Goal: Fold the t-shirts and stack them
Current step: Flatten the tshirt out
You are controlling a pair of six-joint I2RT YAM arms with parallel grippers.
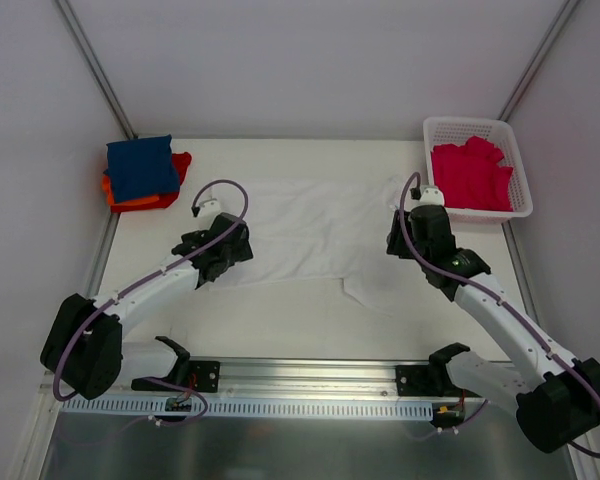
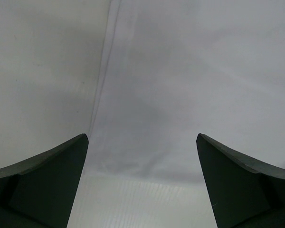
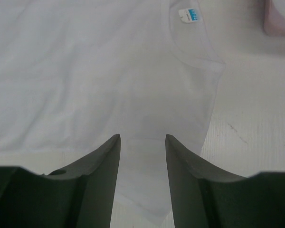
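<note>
A large white t-shirt (image 1: 320, 235) lies spread flat across the middle of the table. Its neck label (image 3: 189, 15) shows in the right wrist view. My left gripper (image 1: 220, 255) hangs over the shirt's left edge, its jaws wide open above white cloth (image 2: 180, 85) and holding nothing (image 2: 141, 136). My right gripper (image 1: 420, 240) stands over the shirt's right side near the collar, open, with flat cloth showing in the gap between its fingers (image 3: 142, 136). A folded navy blue t-shirt (image 1: 140, 166) rests on an orange-red one (image 1: 145, 198) at the back left.
A white lattice basket (image 1: 515, 165) at the back right holds crimson-pink t-shirts (image 1: 470, 175). Metal frame posts (image 1: 95, 65) rise at both back corners. A rail (image 1: 310, 385) with the arm bases runs along the near edge.
</note>
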